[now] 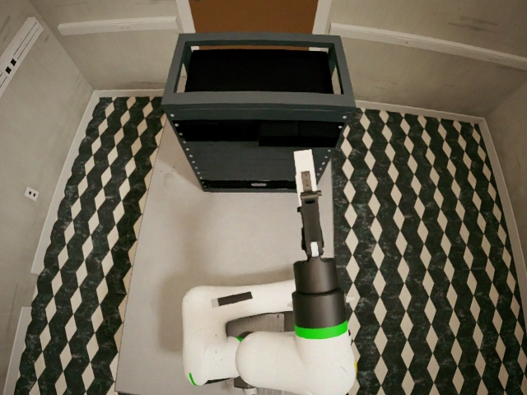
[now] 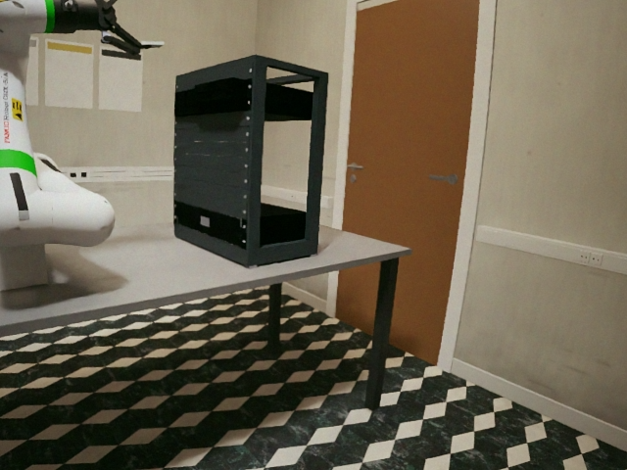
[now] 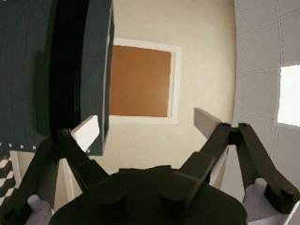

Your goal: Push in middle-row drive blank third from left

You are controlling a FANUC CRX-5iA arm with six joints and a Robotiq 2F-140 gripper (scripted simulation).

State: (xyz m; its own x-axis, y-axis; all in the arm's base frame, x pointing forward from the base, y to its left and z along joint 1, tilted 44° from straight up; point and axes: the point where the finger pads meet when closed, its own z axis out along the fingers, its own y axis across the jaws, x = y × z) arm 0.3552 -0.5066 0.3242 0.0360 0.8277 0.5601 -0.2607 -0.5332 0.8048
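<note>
The dark grey rack (image 1: 259, 106) stands upright at the far end of the table; it also shows in the side view (image 2: 243, 162) and at the left of the wrist view (image 3: 63, 69). The black drive blanks (image 1: 259, 132) form a band near the top of its front, also seen from the side (image 2: 213, 98). One block (image 1: 278, 133) right of the middle looks to stand out further; I cannot tell the rows apart. My gripper (image 1: 305, 169) (image 2: 133, 48) is open and empty. It hovers in front of the rack's right side, near its top height, clear of it. Its fingertips frame the wrist view (image 3: 146, 126).
The rack sits on a grey table (image 1: 221, 238), with its right side near the table's right edge. A black unit (image 2: 207, 222) fills the rack's bottom. A brown door (image 2: 409, 166) stands behind the rack. My arm's white base (image 1: 255, 340) is at the table's near end.
</note>
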